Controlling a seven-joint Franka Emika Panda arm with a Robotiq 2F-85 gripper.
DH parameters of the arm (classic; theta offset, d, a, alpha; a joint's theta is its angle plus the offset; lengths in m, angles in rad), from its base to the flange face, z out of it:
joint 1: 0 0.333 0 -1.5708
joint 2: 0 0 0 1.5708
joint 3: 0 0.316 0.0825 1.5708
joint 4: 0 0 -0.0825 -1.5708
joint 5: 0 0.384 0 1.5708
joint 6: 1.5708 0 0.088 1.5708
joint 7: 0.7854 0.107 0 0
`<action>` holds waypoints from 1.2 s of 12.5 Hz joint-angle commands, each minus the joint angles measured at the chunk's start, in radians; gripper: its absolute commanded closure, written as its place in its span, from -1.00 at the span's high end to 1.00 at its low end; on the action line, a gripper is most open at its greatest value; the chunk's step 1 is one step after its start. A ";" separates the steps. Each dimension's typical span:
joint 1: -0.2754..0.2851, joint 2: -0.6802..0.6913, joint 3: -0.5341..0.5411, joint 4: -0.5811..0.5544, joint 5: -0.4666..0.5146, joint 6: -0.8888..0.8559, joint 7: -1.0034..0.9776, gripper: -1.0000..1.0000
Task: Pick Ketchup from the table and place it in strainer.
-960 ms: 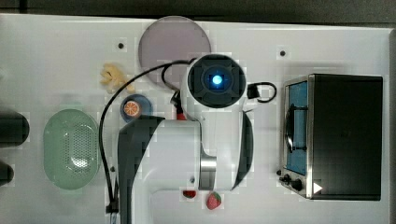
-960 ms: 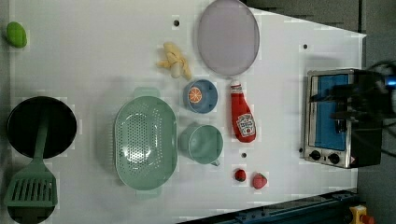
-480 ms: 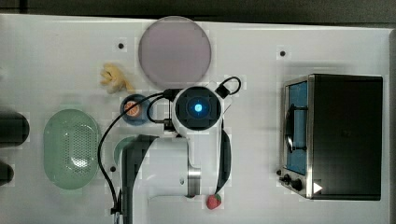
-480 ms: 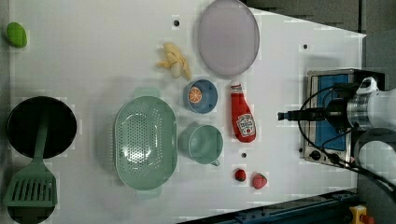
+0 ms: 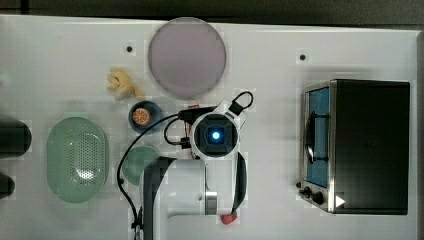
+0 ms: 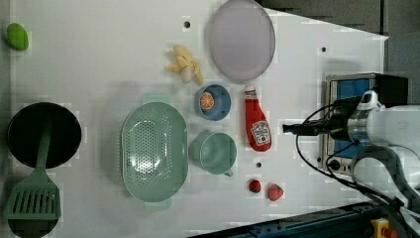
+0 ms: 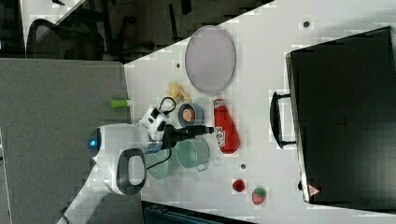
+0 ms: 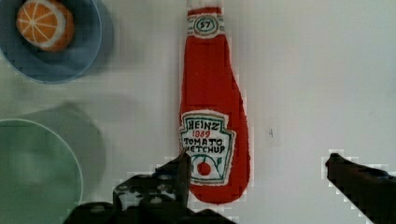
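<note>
Since a moment ago the arm has come down over nearly the same spot of the counter (image 6: 99, 59), and its end effector (image 8: 257, 177) now hangs above the Ketchup (image 6: 257, 127), fingers spread wide with nothing between them. Sweeping the left view from its left: a dark pan (image 6: 43, 135) with a green spatula (image 6: 34, 198) lying across it, then the strainer (image 6: 154, 151), pale green and sitting bare on the counter. Next comes the teal cup (image 6: 215, 152), and above it the blue bowl (image 6: 213, 101) with an orange slice inside. Just beside both lies the Ketchup, flat on the counter, cap pointing toward the lilac plate (image 6: 240, 39), well apart from the strainer. Two strawberries (image 6: 267, 189) sit below the bottle. At the left view's right stands the toaster oven (image 6: 366, 99), with the arm reaching in front of it. In the wrist view, one dark finger (image 8: 180, 175) overlaps the bottle's label edge; the other (image 8: 355, 179) stands clear of it.
</note>
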 commanded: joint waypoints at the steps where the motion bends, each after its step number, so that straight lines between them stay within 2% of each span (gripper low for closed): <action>1: 0.003 0.071 0.005 -0.021 -0.010 0.087 -0.053 1.00; 11: 0.009 0.338 -0.002 -0.023 -0.012 0.364 -0.052 1.00; 12: 0.009 0.347 -0.003 -0.025 -0.012 0.375 -0.052 0.92; 15: 0.013 0.341 -0.001 -0.023 -0.012 0.376 -0.050 0.21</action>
